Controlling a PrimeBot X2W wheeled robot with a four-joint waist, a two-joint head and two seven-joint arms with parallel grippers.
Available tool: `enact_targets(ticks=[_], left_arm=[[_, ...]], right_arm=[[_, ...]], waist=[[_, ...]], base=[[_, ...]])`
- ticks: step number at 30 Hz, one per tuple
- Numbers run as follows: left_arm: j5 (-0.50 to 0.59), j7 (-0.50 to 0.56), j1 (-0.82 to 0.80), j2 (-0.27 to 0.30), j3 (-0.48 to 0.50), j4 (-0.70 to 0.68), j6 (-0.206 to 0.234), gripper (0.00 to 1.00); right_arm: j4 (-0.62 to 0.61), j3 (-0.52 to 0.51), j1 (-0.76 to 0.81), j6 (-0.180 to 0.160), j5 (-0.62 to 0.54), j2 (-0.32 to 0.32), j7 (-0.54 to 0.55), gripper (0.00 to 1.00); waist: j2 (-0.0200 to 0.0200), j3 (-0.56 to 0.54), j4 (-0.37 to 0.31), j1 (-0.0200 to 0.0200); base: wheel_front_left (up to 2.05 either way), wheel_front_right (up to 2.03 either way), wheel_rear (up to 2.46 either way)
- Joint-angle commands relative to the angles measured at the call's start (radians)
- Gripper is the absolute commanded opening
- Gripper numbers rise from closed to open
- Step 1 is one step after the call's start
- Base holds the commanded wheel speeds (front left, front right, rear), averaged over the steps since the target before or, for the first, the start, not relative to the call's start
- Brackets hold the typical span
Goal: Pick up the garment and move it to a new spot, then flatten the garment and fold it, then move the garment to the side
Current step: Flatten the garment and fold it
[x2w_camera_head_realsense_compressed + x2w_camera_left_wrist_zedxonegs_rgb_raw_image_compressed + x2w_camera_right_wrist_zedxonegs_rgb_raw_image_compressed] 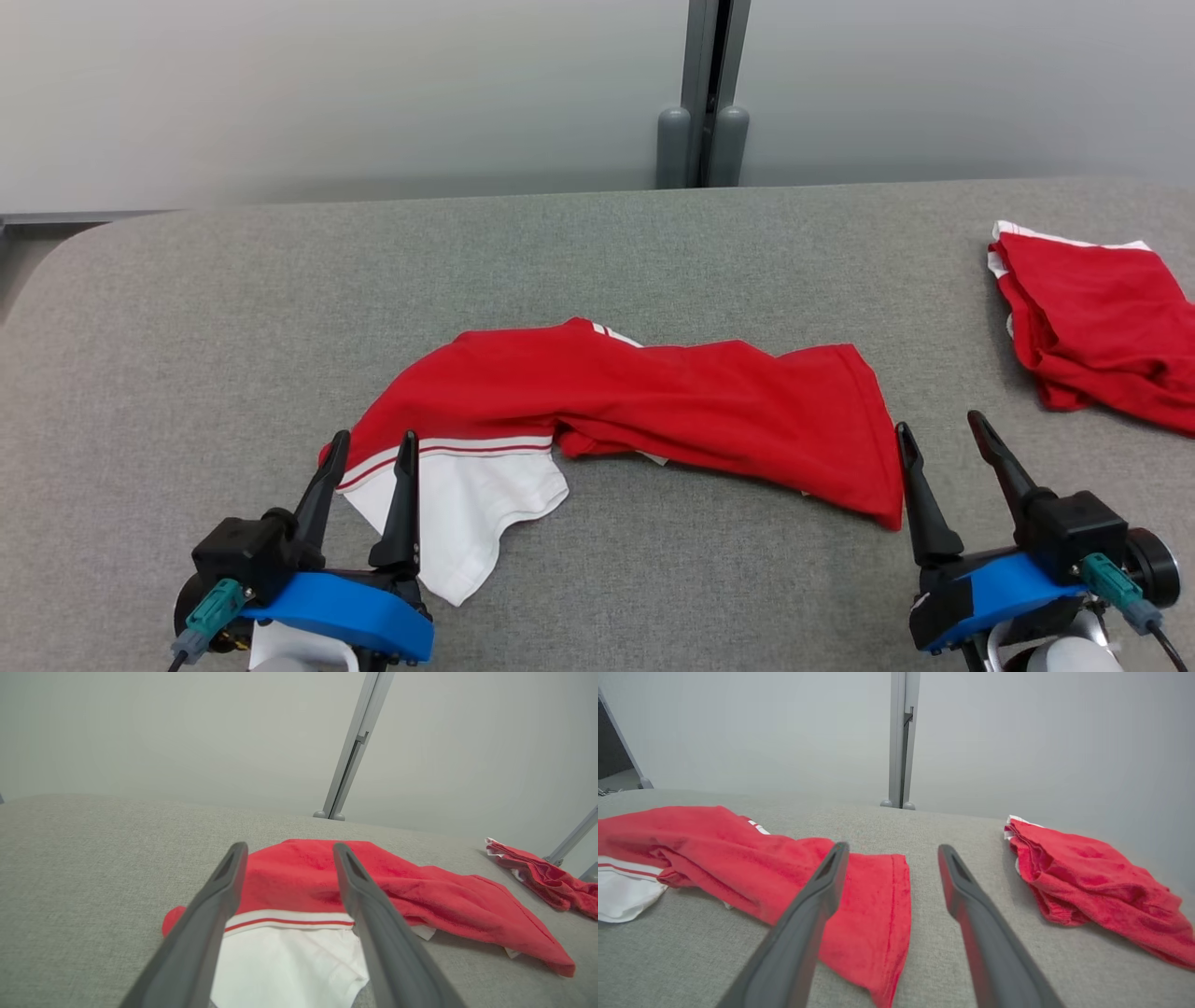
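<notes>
Both grippers sit low at the near edge, jaws wide and empty.
The garment lies crumpled in the middle of the grey table. The left gripper points forward over its white sleeve end, and the right gripper angles just beside its red hem.

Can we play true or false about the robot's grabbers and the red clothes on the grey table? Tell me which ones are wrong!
1. The red and white garment lies rumpled on the grey table. True.
2. The left gripper is open, by the garment's white part. True.
3. The right gripper is squeezing the garment. False: it is open and holds nothing.
4. The second red garment lies on the table's left side. False: it lies at the far right.
</notes>
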Motion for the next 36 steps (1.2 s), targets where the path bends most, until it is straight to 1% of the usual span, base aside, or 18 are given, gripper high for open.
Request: enact_targets(ticks=[1, 6, 15, 32, 34, 36], left_arm=[[-0.001, -0.003, 0.005, -0.003, -0.003, -0.004, 0.004, 1.00], [-0.013, -0.004, 0.023, -0.015, -0.005, 0.005, 0.008, 1.00], [-0.016, -0.010, 0.063, -0.030, 0.015, 0.038, 0.012, 1.00], [0.000, -0.013, 0.073, -0.047, 0.038, 0.061, 0.006, 1.00], [-0.006, -0.006, 0.077, -0.051, 0.040, 0.069, 0.016, 1.00], [-0.012, 0.023, 0.081, -0.057, 0.032, 0.088, 0.030, 1.00]], right_arm=[[-0.008, 0.001, 0.020, 0.000, 0.011, -0.001, 0.001, 1.00], [-0.035, -0.005, 0.031, 0.000, 0.044, -0.001, 0.019, 1.00], [-0.020, -0.002, 0.055, 0.000, 0.098, -0.001, 0.009, 1.00], [0.004, 0.006, 0.038, 0.000, 0.107, -0.001, 0.006, 1.00], [0.004, 0.005, 0.036, 0.000, 0.105, -0.001, 0.006, 1.00], [0.003, 0.003, 0.033, 0.000, 0.103, -0.001, 0.007, 1.00]], waist=[[0.0000, -0.006, -0.002, 0.0001], [0.0000, -0.035, 0.006, 0.0001], [0.0000, -0.062, 0.023, 0.0001], [0.0000, -0.057, 0.034, 0.0001], [0.0000, -0.053, 0.033, 0.0001], [0.0000, -0.047, 0.032, 0.0001]], base=[[0.00, 0.00, 0.00], [0.00, 0.00, 0.00], [0.00, 0.00, 0.00], [0.00, 0.00, 0.00], [0.00, 0.00, 0.00], [0.00, 0.00, 0.00]])
